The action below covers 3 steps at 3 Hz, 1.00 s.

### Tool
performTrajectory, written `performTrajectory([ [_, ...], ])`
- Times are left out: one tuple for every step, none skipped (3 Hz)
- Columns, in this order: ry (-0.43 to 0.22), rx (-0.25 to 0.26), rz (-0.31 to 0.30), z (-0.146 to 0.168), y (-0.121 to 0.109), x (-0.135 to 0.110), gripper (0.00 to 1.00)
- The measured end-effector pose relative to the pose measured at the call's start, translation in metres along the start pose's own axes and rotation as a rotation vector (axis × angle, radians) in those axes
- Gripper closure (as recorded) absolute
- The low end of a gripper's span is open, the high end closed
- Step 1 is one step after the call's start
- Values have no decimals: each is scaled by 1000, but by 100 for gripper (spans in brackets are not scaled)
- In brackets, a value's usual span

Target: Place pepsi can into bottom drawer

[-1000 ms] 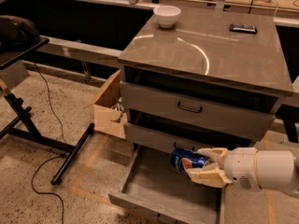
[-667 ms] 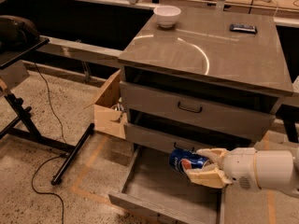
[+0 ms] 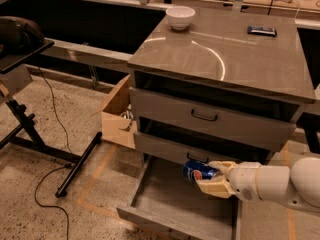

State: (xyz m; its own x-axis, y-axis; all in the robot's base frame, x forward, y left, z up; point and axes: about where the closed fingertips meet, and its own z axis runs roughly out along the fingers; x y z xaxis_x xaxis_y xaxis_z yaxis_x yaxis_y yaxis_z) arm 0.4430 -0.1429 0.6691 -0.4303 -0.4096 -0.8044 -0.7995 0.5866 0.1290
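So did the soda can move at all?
No. The pepsi can, held in the gripper, sits under the middle drawer's handle as before, over the bottom drawer.

Above bottom drawer (image 3: 167, 206), gripper (image 3: 207, 174) partly hides pepsi can (image 3: 195, 171).

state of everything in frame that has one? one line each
pepsi can: gripped, lying sideways over the bottom drawer
gripper: shut on the pepsi can, over the bottom drawer's right side
bottom drawer: pulled open
middle drawer: shut
top drawer: shut
bowl: upright on the cabinet top
cardboard box: flaps open, beside the cabinet
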Motion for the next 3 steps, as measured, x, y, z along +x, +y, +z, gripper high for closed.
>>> performTrajectory([
  [47,-8,13,37,-22,37,100],
  [82,13,0,69,-28,73,100],
  [89,58,-3,104,-30,104,100],
])
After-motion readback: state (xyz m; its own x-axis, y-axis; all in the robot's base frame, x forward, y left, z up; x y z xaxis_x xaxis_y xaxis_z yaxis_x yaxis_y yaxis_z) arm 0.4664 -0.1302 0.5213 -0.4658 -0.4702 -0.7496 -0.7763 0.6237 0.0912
